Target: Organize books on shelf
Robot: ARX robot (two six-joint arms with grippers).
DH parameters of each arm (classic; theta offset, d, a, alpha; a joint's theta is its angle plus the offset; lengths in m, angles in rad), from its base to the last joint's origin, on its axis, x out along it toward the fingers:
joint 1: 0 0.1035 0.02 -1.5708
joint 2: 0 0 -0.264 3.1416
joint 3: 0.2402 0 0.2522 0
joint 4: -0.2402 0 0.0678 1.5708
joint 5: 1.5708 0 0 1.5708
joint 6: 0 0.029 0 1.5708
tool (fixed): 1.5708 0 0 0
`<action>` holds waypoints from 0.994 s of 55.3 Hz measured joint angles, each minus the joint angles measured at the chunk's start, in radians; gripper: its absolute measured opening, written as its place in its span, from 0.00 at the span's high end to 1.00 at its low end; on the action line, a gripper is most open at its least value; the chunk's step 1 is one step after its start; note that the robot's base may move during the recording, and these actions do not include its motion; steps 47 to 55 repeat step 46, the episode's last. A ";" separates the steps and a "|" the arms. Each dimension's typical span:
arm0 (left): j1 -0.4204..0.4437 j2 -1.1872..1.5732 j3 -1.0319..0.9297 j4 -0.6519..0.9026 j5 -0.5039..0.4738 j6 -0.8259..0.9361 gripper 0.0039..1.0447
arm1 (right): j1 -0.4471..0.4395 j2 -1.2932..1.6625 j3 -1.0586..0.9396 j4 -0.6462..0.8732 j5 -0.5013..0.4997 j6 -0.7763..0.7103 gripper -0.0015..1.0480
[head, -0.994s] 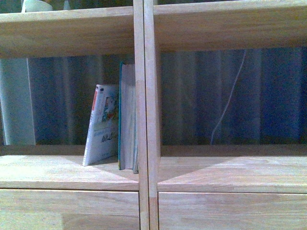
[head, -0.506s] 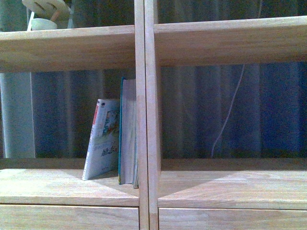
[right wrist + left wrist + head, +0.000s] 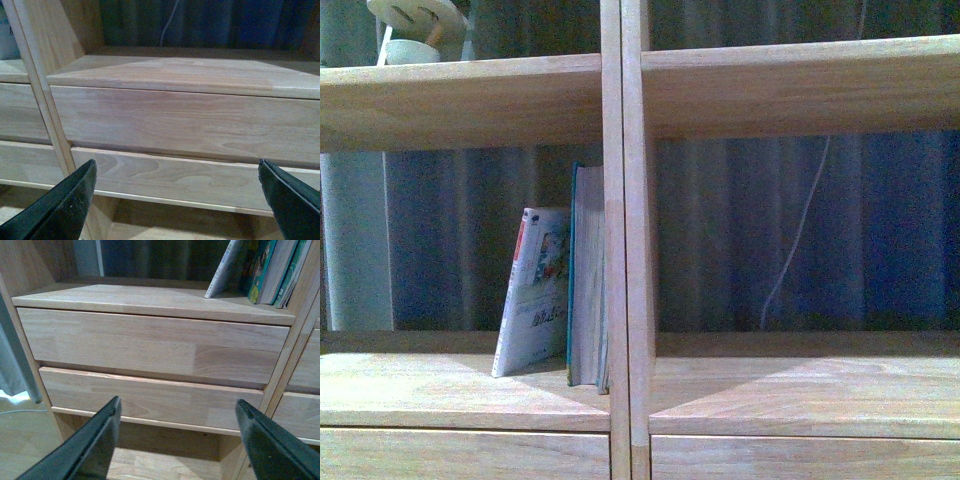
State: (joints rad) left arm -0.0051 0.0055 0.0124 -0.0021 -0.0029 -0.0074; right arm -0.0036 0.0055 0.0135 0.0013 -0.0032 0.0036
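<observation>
In the front view, the light-wood shelf (image 3: 625, 240) fills the picture. In its left compartment, hard against the central upright, a thick teal book (image 3: 585, 275) stands upright. A thin white paperback (image 3: 535, 290) leans on it from the left. Neither arm shows in that view. My left gripper (image 3: 178, 401) hangs open and empty in front of the left column's drawer fronts (image 3: 150, 345), below the white paperback (image 3: 225, 267) and the teal book (image 3: 262, 270). In front of the right column's drawer fronts (image 3: 185, 120), my right gripper (image 3: 176, 164) is open and empty too.
A white round object (image 3: 415, 25) sits on the upper left board. A white cable (image 3: 795, 230) hangs behind the bare right compartment, before a dark curtain (image 3: 880, 230). Under the drawers lies an open compartment (image 3: 165, 440). Floor with a cable (image 3: 20, 410) shows left of the shelf.
The front view has shifted upward, so the shelf boards sit lower in the picture and the white object on the upper board has come into sight. The books stand as before.
</observation>
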 joint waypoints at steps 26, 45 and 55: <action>0.000 0.000 0.000 0.000 0.000 0.003 0.07 | 0.000 0.000 0.000 0.000 0.000 0.000 0.07; 0.000 0.000 0.000 0.000 0.000 0.003 0.07 | 0.000 0.000 0.000 0.000 0.000 0.000 0.07; 0.000 0.000 0.000 0.000 0.000 0.003 0.07 | 0.000 0.000 0.000 0.000 0.000 0.000 0.07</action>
